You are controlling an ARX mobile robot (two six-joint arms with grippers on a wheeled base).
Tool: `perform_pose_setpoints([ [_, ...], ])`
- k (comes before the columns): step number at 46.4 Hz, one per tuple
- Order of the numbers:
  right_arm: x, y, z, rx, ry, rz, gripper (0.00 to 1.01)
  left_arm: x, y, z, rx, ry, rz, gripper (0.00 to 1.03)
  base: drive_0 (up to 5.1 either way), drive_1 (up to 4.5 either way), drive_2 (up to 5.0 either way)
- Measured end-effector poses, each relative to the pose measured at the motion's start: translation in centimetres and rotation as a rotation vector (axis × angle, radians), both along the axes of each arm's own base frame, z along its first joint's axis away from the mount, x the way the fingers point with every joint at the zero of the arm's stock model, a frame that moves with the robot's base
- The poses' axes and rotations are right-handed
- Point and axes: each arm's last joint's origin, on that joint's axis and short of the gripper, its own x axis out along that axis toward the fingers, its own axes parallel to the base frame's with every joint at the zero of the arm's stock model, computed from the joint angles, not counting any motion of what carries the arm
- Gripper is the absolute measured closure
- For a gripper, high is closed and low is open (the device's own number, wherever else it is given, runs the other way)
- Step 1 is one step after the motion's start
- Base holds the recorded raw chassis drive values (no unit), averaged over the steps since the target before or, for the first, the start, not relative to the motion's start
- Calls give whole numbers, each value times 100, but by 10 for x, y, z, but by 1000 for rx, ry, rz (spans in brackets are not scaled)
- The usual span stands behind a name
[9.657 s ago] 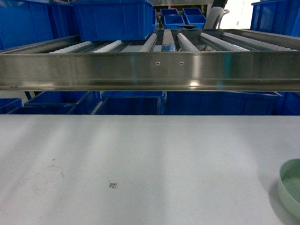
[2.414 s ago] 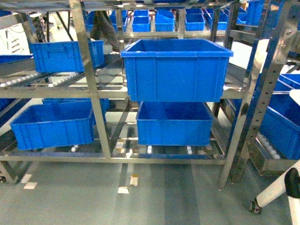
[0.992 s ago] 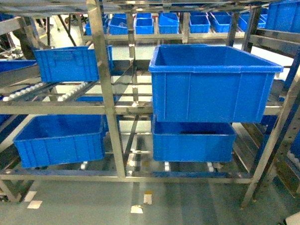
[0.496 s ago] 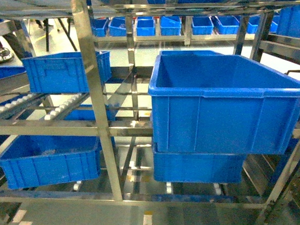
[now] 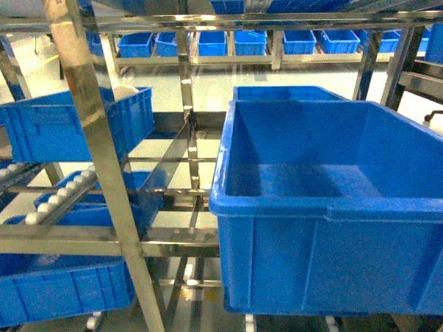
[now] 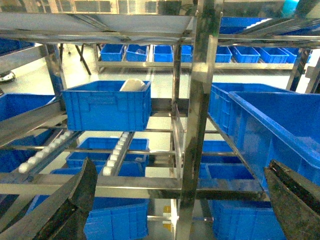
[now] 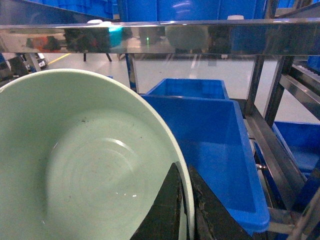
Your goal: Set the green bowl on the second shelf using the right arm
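Stainless-steel rack uprights (image 5: pixel 105 186) and a large blue bin (image 5: pixel 334 212) now fill the head view, where half a second ago the same bin was seen smaller and farther off, with more of the tier below it in view; the rack has evidently been approached. The bin is judged to sit on the second shelf (image 5: pixel 173 247), whose horizontal bar runs to the left of the bin, with white roller rails (image 5: pixel 57 199) farther left.

The green bowl (image 7: pixel 85 165) is seen only in the right wrist view, held up close to the camera, with the bin's open interior lying beyond and below its rim. The right gripper (image 7: pixel 182 210) is pinched on the bowl's thin rim, one finger inside and one outside. The left gripper (image 6: pixel 180 200) is held with its jaws spread wide and nothing between them, facing a rack upright to the left of the bin.

Transport is judged nearly complete; what remains is reaching in beside or over the bin and releasing the bowl onto the shelf.
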Motion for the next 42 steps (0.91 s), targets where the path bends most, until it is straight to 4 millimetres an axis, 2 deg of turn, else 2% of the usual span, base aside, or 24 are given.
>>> perform_pose_setpoints([
  [16, 1, 0, -1, 0, 9, -1, 99, 0, 0, 0, 0, 3, 0, 5, 14, 356, -328],
  [36, 0, 0, -1, 0, 2, 0, 99, 0, 0, 0, 0, 1, 0, 5, 0, 0, 0],
  [42, 2, -1, -9, -2, 27, 17, 99, 0, 0, 0, 0, 1, 0, 5, 0, 0, 0],
])
